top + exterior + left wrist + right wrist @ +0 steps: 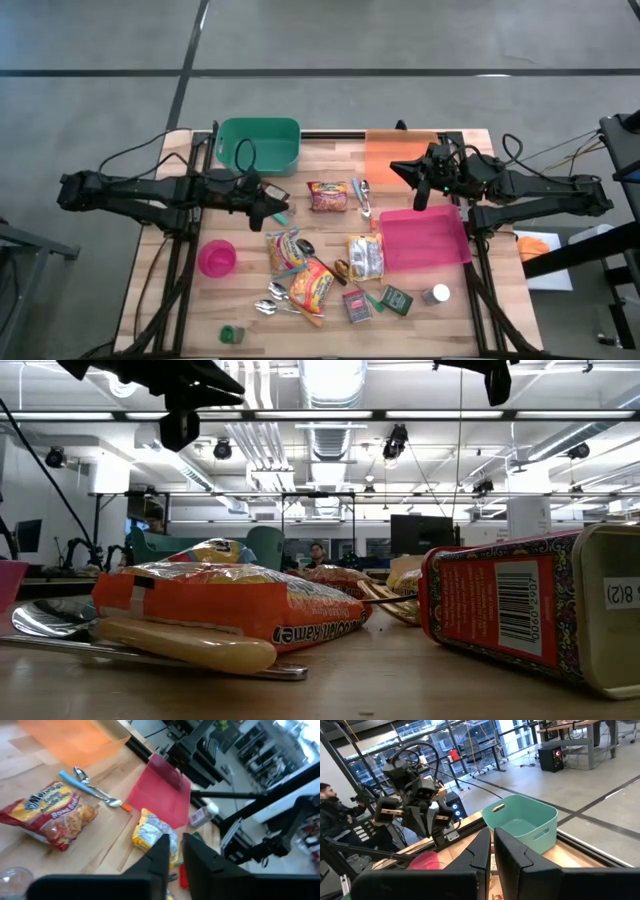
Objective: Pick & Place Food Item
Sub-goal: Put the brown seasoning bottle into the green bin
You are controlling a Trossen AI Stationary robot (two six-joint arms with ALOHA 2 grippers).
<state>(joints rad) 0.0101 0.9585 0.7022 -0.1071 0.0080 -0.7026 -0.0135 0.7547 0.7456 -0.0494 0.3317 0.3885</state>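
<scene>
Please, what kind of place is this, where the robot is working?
Probably a robotics lab or workshop in a large open industrial hall. The wooden table stands on a bare concrete floor, exposed ceiling ducts and strip lights run overhead, and desks with monitors fill the room behind.

A pink bowl (217, 257) sits on the left of the table (470, 320). Spoons (270, 300) lie near it. A small white jar (436, 294) stands on the right.

dark cabled arms (150, 190), black fingers (162, 852)
</scene>
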